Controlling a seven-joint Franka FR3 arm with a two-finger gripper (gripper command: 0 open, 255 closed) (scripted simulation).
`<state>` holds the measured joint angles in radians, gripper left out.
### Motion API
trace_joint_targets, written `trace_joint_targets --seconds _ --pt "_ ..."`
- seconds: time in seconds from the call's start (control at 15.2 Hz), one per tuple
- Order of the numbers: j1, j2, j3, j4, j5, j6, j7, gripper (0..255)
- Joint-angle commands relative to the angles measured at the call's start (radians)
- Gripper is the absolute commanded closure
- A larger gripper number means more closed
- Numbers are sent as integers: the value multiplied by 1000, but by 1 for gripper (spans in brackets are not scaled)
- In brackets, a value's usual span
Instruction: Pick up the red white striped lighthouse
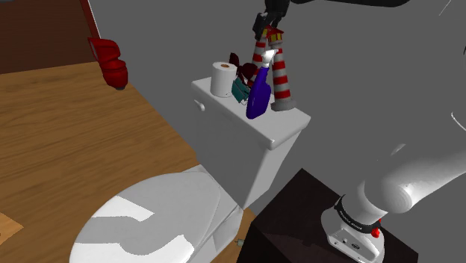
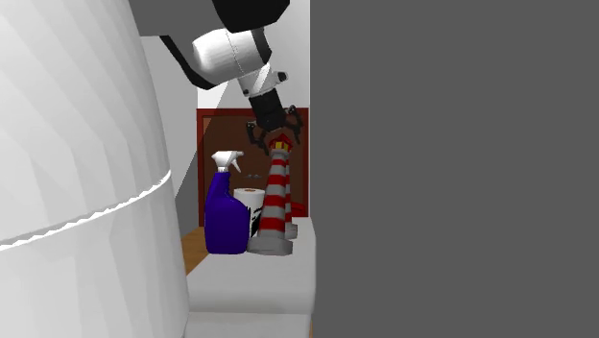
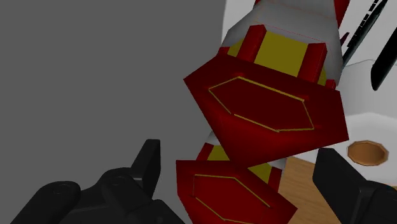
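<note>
pincer spread over lighthouse top | white toilet tank lid | grey wall, wood floor

White arm, dark joints, black fingers.

A white toilet tank carries a paper roll upright at its lid's left end in the shoulder view. A blue spray bottle stands at the front edge, with a teal box between the 2. The toilet lid is closed. A red object sits on the wooden floor.
</note>
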<state>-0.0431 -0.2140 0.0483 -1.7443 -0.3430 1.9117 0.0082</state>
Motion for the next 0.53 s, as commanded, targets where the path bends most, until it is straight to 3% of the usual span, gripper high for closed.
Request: trace_joint_targets --seconds 0.0,0.07,0.46 --pt "0 -3 0 -8 -1 6 3 0" --pt "0 -2 0 -7 -1 5 2 255" --pt "0 -2 1 -7 -1 5 3 255"
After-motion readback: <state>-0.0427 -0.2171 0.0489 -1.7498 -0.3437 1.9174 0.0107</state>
